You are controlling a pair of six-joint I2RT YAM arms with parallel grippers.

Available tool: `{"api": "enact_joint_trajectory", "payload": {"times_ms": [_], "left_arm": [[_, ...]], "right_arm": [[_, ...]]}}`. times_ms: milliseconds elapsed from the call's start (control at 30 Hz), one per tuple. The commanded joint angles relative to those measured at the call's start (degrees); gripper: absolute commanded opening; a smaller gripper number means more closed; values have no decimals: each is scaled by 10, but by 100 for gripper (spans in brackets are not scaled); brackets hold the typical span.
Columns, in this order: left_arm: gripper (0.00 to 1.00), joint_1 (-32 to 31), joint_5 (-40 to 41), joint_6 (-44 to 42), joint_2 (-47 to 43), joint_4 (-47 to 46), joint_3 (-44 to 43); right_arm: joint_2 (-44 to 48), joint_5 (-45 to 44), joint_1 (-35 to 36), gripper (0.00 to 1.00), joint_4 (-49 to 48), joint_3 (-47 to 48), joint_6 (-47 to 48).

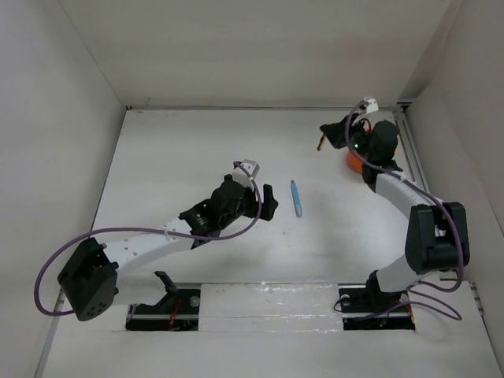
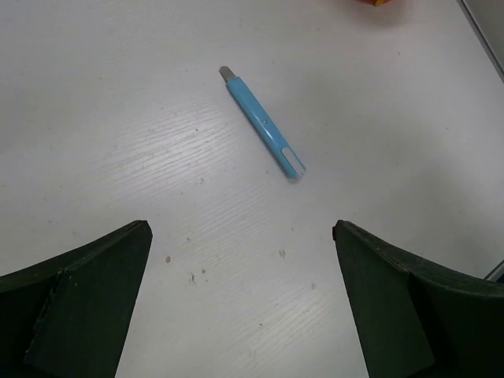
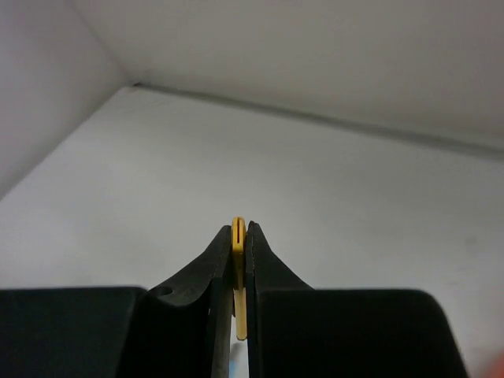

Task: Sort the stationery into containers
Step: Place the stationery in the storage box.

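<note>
Blue pen (image 1: 297, 198) seen flat on the desk (image 1: 197, 142).
The left hand (image 1: 270, 201) is held wide at its 9 o'clock; a yellow stick (image 3: 238, 228) is gripped by the right hand (image 3: 240, 241).

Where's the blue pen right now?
In the top view the blue pen lies flat on the table, just right of the open left gripper and apart from it; the orange cup is farther back-right.
</note>
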State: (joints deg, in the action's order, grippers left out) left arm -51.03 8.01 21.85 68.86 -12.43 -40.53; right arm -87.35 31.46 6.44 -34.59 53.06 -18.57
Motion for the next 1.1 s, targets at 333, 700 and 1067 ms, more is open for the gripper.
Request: {"api": "enact_joint_trajectory", "payload": {"times_ms": [333,700,1067], "left_arm": [[100,-35,15,-1,-14,7,-13],[100,-35,-14,-1,8,1,-18],[100,-35,-14,-1,3,-4,-18]], "right_arm": [[-60,77,-189,0,-10,122,240],[-100,119,-258,0,-27,122,245],[-149,121,-269,3,-79,98,184]]}}
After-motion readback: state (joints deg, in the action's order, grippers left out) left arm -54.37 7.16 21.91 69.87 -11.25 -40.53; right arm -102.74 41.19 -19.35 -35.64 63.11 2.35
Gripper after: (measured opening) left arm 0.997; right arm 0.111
